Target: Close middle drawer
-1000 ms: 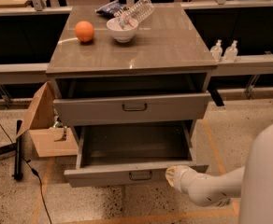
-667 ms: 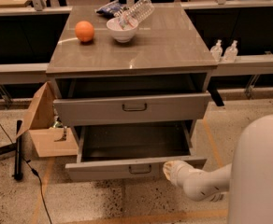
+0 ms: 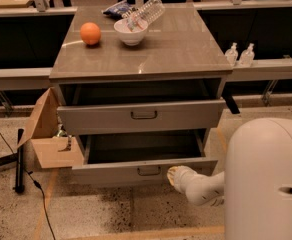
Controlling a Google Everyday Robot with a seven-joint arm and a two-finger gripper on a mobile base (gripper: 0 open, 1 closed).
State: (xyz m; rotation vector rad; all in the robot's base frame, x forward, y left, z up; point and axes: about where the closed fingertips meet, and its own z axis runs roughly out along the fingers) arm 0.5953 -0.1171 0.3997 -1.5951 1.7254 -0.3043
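Observation:
The middle drawer (image 3: 111, 172) is the lower grey drawer of the cabinet (image 3: 141, 54). It stands pulled out, with a low front panel and a small dark loop handle (image 3: 149, 170); its dark tray shows empty. My gripper (image 3: 174, 176) is at the end of my white arm, low on the right. Its tip is against the drawer's front panel, just right of the handle. The drawer above (image 3: 141, 116) has a taller front panel and also stands a little out.
An orange (image 3: 90, 33), a white bowl (image 3: 131, 32) with a plastic bottle (image 3: 148, 11) and a blue bag (image 3: 117, 8) sit on the cabinet top. An open cardboard box (image 3: 48, 139) stands left of the drawers, beside a black pole (image 3: 19, 159). My white body (image 3: 266, 179) fills the lower right.
The middle drawer has slid back into the cabinet by a good part of its length. My gripper has moved forward with it, staying against the front panel.

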